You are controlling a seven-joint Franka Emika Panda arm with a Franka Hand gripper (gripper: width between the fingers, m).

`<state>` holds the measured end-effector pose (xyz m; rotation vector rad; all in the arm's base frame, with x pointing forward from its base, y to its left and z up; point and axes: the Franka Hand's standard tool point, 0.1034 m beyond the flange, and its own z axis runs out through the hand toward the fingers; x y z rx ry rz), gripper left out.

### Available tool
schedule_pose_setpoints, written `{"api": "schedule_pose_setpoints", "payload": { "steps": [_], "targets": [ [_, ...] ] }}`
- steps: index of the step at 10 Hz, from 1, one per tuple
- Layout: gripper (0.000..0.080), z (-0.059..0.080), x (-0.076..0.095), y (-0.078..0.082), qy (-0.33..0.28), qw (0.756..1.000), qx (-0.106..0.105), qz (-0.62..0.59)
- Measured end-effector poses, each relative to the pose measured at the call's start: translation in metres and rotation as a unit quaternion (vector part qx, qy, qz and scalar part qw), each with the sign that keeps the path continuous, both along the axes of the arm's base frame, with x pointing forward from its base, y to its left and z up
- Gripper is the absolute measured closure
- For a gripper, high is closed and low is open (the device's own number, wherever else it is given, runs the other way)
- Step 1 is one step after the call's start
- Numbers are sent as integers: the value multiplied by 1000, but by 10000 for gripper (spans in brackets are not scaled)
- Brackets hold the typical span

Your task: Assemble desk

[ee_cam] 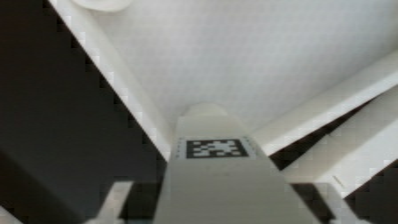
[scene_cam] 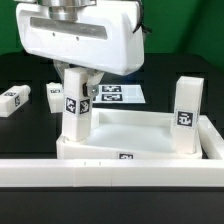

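The tool [scene_cam: 78,80] [ee_cam: 217,205] is closed partway on a white square leg [scene_cam: 72,110] [ee_cam: 217,165]. One finger [ee_cam: 116,205] shows on each side of the leg in the wrist view, and the jaws are set about as wide as the leg. The leg hangs straight below the tool, nearly upright with a slight lean, and a black-and-white tag faces out from its side.

The leg's lower end is at the corner of the tabletop [scene_cam: 140,128] [ee_cam: 214,60] directly beneath the tool. I cannot tell whether it sits in the corner socket or only rests on it. The tabletop lies flat on the black counter [scene_cam: 20,70] with its rim up. From under the tool it reaches away toward the exterior view's right.

At its corner well off to that side of the tool, a standing leg [scene_cam: 186,115] is upright with its tag facing forward. On the other side of the tool, toward the exterior view's left, a loose leg [scene_cam: 52,92] lies near on the counter, and a farther loose leg [scene_cam: 14,100] lies beyond it.

Behind the tool and the tabletop, the marker board [scene_cam: 115,95] lies flat. In front of the tool, a long white bar [scene_cam: 110,175] crosses the foreground just beside the tabletop's front rim.
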<state>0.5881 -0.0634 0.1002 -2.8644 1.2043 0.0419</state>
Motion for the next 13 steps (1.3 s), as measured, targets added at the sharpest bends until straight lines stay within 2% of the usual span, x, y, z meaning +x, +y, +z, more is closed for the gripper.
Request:
{"api": "schedule_pose_setpoints", "payload": {
  "steps": [1,2,3,4,5,10,11,13],
  "targets": [
    [499,-1,0,0,1,1000,0,-12],
    [265,-1,0,0,1,1000,0,-5],
    [265,-1,-1,0,2,1000,-2,20],
    [177,0,-1,2,4,998,-12,61],
    [156,0,0,8,5,994,-22,104],
    [151,-1,-1,6,3,963,-18,268],
    [151,-1,-1,3,3,935,-30,354],
    [151,1,-2,0,0,886,-35,463]
  ]
}}
